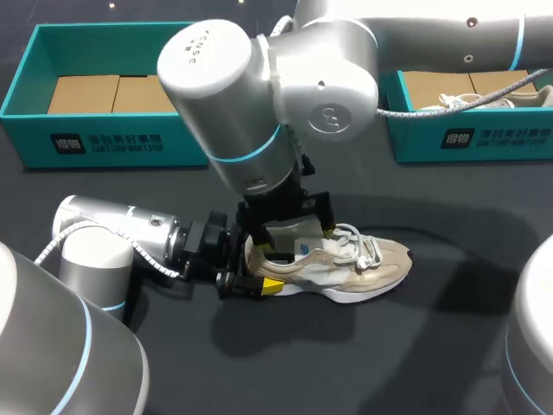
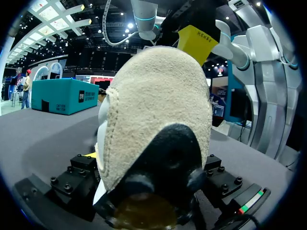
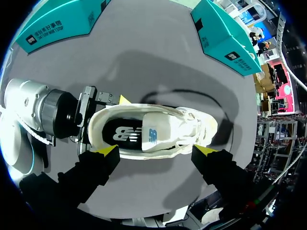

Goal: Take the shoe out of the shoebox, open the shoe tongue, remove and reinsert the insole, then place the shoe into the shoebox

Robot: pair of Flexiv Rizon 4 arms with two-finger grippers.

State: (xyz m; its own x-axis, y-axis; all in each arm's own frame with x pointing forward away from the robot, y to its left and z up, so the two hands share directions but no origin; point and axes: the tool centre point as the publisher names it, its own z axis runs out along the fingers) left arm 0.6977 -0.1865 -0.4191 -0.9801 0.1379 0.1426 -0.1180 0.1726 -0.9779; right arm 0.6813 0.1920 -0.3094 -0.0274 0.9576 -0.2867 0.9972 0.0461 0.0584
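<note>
Obs: shoe lies on desk. At its heel, left fingers look clamped, though view crowded; over its opening, right fingers hang apart. Risk: I snag laces not tongue, or heel slips, shoe twists.

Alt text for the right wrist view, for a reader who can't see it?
A beige shoe lies on its sole on the dark table, its opening showing the black insole. The left gripper clamps its heel, while the right gripper hangs open above it, straddling its sides. Two teal shoeboxes stand beyond.
</note>
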